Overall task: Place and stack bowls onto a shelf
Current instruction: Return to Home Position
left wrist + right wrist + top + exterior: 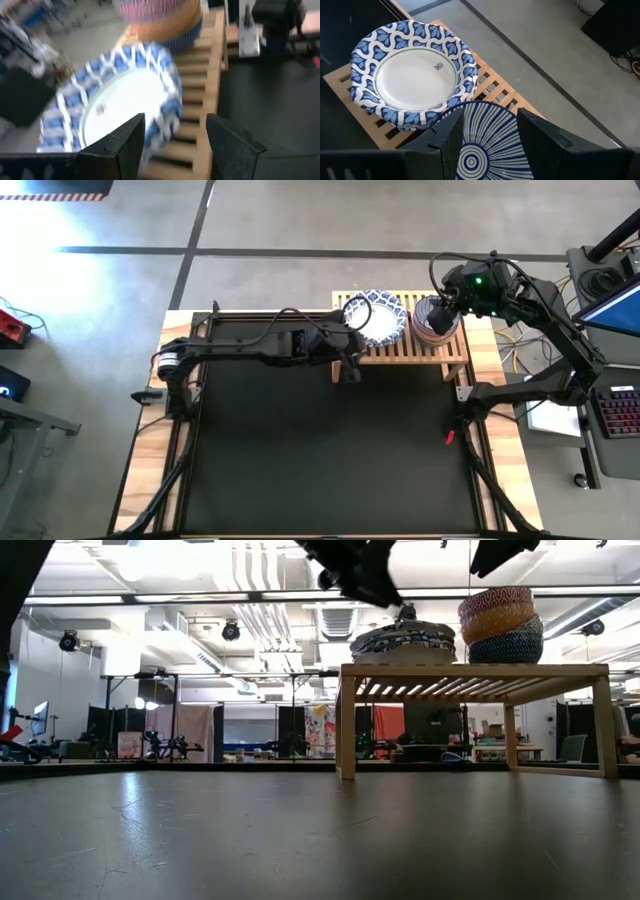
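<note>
Upper centre of the high view: low light-wood slatted shelf [400,352], bearing a stack of white blue-rimmed round bowls [377,318] and, to its right, a stack of smaller patterned bowls [436,320]. Left gripper [175,127] spread and empty beside the white stack; right gripper [490,120] spread, empty, over the smaller stack.

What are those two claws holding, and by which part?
Nothing. The left gripper, by the white bowls, and the right gripper, above the smaller bowls, are both open and empty.

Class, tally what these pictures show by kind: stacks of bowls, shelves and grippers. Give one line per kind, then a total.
Stacks of bowls: 2, the white blue-rimmed stack and the small patterned stack
Shelves: 1, the shelf under both stacks
Grippers: 2, the left gripper by the white stack and the right gripper over the small stack, both open
Total: 5
</note>
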`<state>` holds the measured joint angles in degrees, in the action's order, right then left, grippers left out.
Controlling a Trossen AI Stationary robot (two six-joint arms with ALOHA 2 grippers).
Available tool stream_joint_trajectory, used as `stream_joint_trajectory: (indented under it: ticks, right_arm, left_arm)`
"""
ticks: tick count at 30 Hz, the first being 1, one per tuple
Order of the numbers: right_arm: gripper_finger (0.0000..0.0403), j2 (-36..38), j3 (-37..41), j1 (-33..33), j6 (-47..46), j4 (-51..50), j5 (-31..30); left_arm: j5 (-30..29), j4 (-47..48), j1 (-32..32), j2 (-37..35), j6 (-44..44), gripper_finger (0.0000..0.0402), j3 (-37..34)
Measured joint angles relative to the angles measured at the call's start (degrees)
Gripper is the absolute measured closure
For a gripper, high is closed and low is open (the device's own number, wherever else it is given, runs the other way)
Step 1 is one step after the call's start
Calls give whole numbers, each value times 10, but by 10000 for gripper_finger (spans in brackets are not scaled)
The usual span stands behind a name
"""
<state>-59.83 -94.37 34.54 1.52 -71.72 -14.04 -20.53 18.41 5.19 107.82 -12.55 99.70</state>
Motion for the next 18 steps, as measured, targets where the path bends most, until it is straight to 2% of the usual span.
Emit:
stream_joint_trajectory:
  ticks: [4, 10, 15, 18]
  right_arm:
    - [229, 0, 0, 0, 0, 0, 0]
    - [229, 0, 0, 0, 0, 0, 0]
    - [229, 0, 0, 0, 0, 0, 0]
    - [229, 0, 0, 0, 0, 0, 0]
  left_arm:
    - [2, 69, 0, -18, 29, 208, 0]
    - [40, 154, -1, -48, 83, 208, 0]
    - [42, 204, -11, -74, 120, 208, -4]
    - [36, 209, -21, -101, 142, 208, -32]
